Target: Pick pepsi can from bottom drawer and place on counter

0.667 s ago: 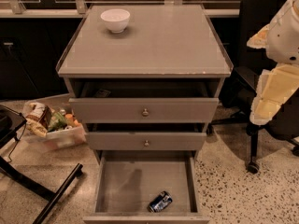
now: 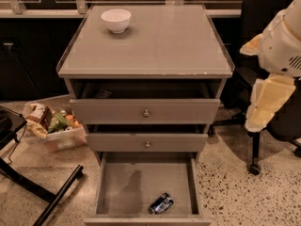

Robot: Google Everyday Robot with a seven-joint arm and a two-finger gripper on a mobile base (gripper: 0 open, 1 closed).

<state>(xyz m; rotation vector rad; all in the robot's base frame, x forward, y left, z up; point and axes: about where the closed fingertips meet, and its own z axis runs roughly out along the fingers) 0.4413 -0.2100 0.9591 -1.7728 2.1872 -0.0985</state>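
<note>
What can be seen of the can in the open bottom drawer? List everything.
The can is small, dark blue with white and silver markings, and looks like metal. It lies on its side, slanted, on the grey floor of the bottom drawer, close to the front wall and right of the middle. Only the floor touches it. The gripper hangs higher up to the right, well apart from it.
</note>
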